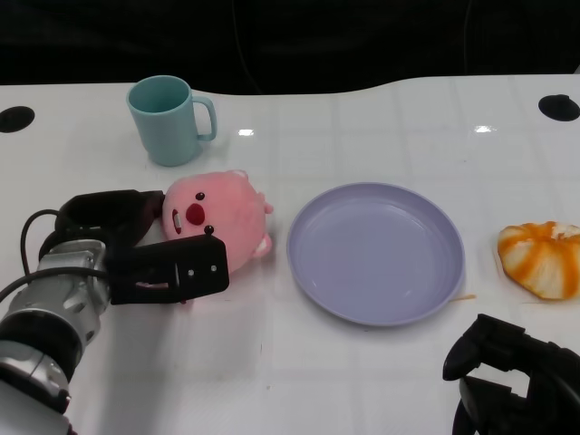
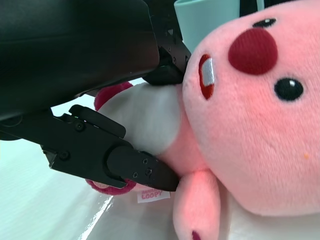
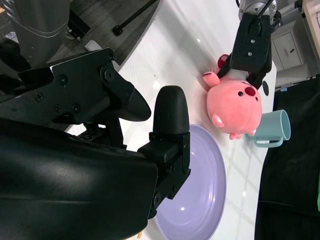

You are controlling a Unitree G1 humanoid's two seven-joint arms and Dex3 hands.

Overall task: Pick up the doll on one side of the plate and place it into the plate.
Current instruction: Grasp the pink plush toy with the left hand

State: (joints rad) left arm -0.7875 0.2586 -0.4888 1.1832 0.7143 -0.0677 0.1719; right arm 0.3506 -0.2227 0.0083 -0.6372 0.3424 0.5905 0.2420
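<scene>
We're starting to grip the pink doll (image 1: 220, 217) with our left hand (image 1: 149, 249), fingers wrapping its body, just left of the purple plate (image 1: 376, 252). Right hand (image 1: 507, 367) is idling empty, fingers nearly closed.

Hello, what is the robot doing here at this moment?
The robot's left hand is closing around the pink doll, which lies on the table beside the purple plate. The plate has nothing in it yet. The right hand holds nothing, near the plate. A teal mug stands behind the doll.
</scene>
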